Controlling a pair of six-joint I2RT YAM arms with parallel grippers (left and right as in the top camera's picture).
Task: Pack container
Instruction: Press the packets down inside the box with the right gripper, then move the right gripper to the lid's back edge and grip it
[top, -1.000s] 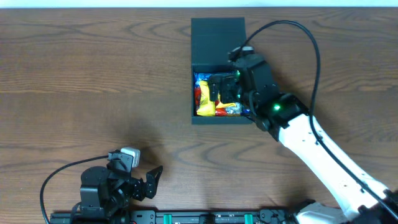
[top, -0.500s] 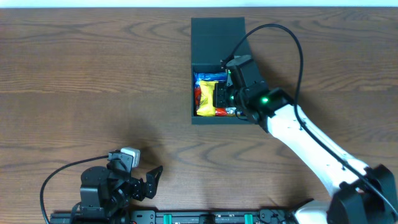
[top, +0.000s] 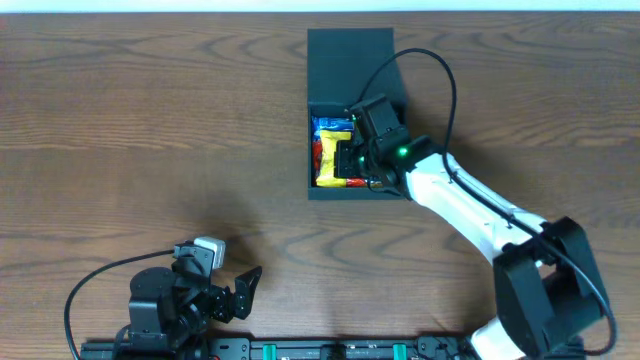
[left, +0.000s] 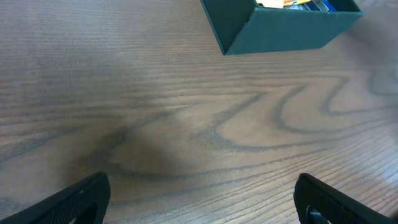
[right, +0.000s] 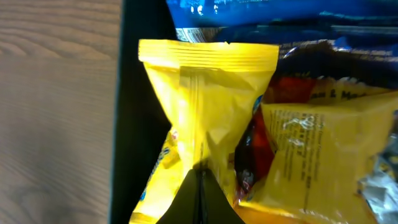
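The container (top: 350, 65) is a dark teal box with its flap lid lying open toward the far side, and it holds snack packets. In the right wrist view a yellow packet (right: 211, 106) lies against the container's left wall (right: 140, 124), with a blue packet (right: 280, 12) beyond it and a red one (right: 255, 155) beside a second yellow packet (right: 323, 155). My right gripper (right: 200, 173) is inside the box, shut, its joined tips resting against the yellow packet with nothing seen between them. My left gripper (left: 202, 190) hovers open over bare table, far from the container (left: 280, 31).
The container stands at the far middle of the wooden table (top: 150, 130). The right arm (top: 470, 210) and its cable reach diagonally from the near right. The left arm (top: 180, 295) sits at the near left edge.
My right gripper has shut from open and moved a little left and farther into the box. The left arm has not moved.
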